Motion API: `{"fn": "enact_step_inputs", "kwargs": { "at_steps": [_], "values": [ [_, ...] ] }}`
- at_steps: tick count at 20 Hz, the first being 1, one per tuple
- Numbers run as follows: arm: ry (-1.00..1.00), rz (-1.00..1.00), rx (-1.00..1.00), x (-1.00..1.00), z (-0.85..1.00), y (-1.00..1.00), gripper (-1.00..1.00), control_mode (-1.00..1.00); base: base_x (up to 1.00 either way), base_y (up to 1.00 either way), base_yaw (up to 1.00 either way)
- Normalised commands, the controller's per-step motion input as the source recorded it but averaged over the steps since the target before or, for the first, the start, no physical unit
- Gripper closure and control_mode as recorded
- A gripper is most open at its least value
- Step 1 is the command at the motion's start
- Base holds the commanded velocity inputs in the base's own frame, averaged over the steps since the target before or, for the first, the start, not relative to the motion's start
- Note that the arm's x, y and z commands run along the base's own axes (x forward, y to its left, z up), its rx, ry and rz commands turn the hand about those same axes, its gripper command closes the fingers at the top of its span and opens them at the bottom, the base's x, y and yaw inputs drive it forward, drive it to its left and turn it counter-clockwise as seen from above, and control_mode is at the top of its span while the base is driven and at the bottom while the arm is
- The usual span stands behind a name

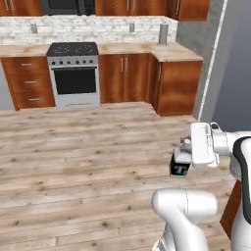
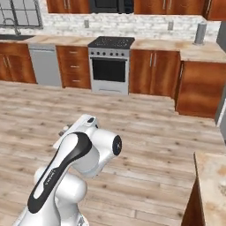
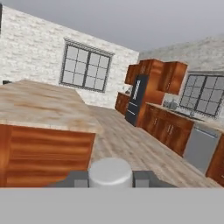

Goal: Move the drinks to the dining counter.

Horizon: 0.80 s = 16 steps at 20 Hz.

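The two-finger gripper [image 1: 180, 158] is clamped on the black bottle marked "T" [image 1: 180, 169], which hangs below the white hand above bare wooden plank floor [image 1: 88, 157]. In the hand view the bottle's round grey cap [image 3: 110, 172] sits between the dark fingertips [image 3: 142, 178]. Open floor extends on all sides of the bottle. The forearm lies horizontal, hand pointing left in the left base view. The long marble-topped island with wooden base [image 3: 43, 131] stands ahead in the hand view, its near edge unobstructed. A steel oven [image 1: 75, 76] and wooden cabinets [image 1: 176, 86] line the far wall, well apart
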Motion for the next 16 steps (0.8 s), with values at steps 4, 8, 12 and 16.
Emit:
{"fn": "enact_step_inputs", "kwargs": {
  "at_steps": [4,8,12,16],
  "values": [
    [0.00,0.00,0.00,0.00,0.00,0.00,1.00,1.00,-0.08,0.22,0.63],
    [0.00,0.00,0.00,0.00,0.00,0.00,1.00,1.00,-0.05,0.23,0.62],
    [0.00,0.00,0.00,0.00,0.00,0.00,1.00,1.00,-0.06,0.25,0.61],
    [0.00,0.00,0.00,0.00,0.00,0.00,1.00,1.00,-0.02,0.30,0.60]
  ]
}}
